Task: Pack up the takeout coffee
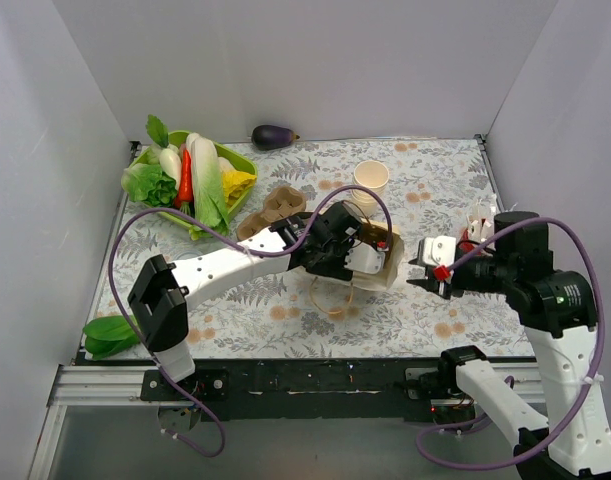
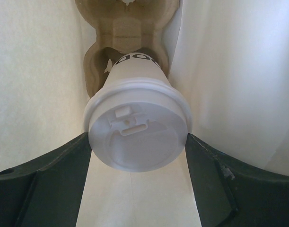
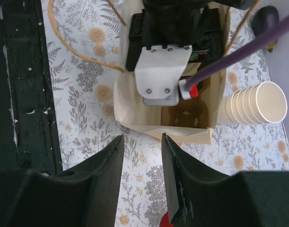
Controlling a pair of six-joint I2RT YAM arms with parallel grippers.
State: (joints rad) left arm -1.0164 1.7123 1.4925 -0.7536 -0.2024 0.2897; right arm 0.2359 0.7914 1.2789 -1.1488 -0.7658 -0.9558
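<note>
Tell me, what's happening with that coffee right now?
Left end effector inside paper bag, clamped on takeout coffee. Cup base at cardboard carrier. Right end effector open by bag rim, empty.

I log the takeout coffee (image 2: 137, 118) as a cream-white cup with dark print, capped by a white lid (image 2: 135, 142) and set in a dull tan pulp carrier (image 2: 125, 33). The tabletop (image 1: 285, 315) wears a white cloth patterned with grey ferns and orange-brown blossoms. Also on my list: a kraft-brown bag (image 3: 130, 111), a stack of cream cups (image 3: 250, 104), a dark purple eggplant (image 1: 274, 136), a lime-green tray (image 1: 241, 156) and a purple cable (image 3: 248, 50).
</note>
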